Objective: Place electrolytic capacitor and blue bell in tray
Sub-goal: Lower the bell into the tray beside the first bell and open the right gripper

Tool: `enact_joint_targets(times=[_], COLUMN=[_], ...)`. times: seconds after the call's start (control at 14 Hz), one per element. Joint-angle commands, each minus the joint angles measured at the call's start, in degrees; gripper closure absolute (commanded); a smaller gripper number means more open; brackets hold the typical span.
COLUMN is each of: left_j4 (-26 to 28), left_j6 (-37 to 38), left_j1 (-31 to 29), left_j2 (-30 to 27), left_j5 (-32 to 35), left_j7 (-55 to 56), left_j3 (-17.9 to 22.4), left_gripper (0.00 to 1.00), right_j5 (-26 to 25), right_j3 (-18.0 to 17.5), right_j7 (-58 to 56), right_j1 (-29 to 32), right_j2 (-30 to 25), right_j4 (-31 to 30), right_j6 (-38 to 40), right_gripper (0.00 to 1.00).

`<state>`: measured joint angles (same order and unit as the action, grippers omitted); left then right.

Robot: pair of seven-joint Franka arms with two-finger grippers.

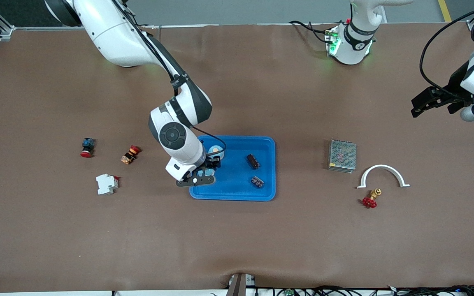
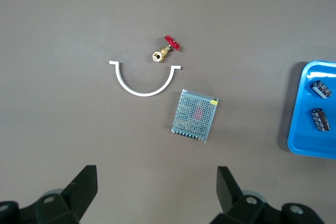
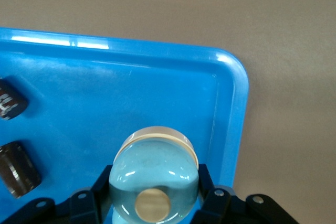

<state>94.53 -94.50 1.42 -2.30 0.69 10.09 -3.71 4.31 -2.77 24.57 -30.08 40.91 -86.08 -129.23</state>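
Observation:
The bright-blue tray (image 1: 237, 187) lies mid-table. Two dark electrolytic capacitors (image 1: 253, 161) (image 1: 256, 181) lie in it toward the left arm's end; they also show in the right wrist view (image 3: 18, 169) and the left wrist view (image 2: 320, 118). My right gripper (image 1: 211, 163) is shut on the pale blue bell (image 1: 216, 151) and holds it over the tray's corner at the right arm's end. In the right wrist view the domed bell (image 3: 153, 174) sits between the fingers above the tray floor (image 3: 131, 87). My left gripper (image 1: 420, 107) waits open and empty in the air at the left arm's end (image 2: 157, 187).
A grey mesh box (image 1: 342, 155), a white arch piece (image 1: 382, 175) and a red-handled brass valve (image 1: 370, 199) lie toward the left arm's end. A red push button (image 1: 87, 147), an orange-red switch (image 1: 130, 154) and a white breaker (image 1: 106, 183) lie toward the right arm's end.

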Motion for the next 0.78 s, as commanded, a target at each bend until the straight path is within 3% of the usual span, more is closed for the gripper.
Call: enact_joint_targets(times=[0.0,0.71], left_j4=[-0.75,-0.75], left_j6=[-0.07,-0.07], left_j1=[-0.28,-0.19], left_j2=[0.28,0.37], left_j5=[-1.04,-1.04], left_j7=[-0.34,-0.42], left_j3=[-0.16,-0.16], left_gripper=[0.00,0.00], right_j5=[-2.89,-3.25], right_j3=[0.39,0.39], right_j7=[0.74,1.09], right_j1=[0.20,-1.38], right_j2=[1.98,5.67], right_j4=[1.89,1.80], right_j6=[-0.49,-6.74], right_gripper=[0.53,0.52])
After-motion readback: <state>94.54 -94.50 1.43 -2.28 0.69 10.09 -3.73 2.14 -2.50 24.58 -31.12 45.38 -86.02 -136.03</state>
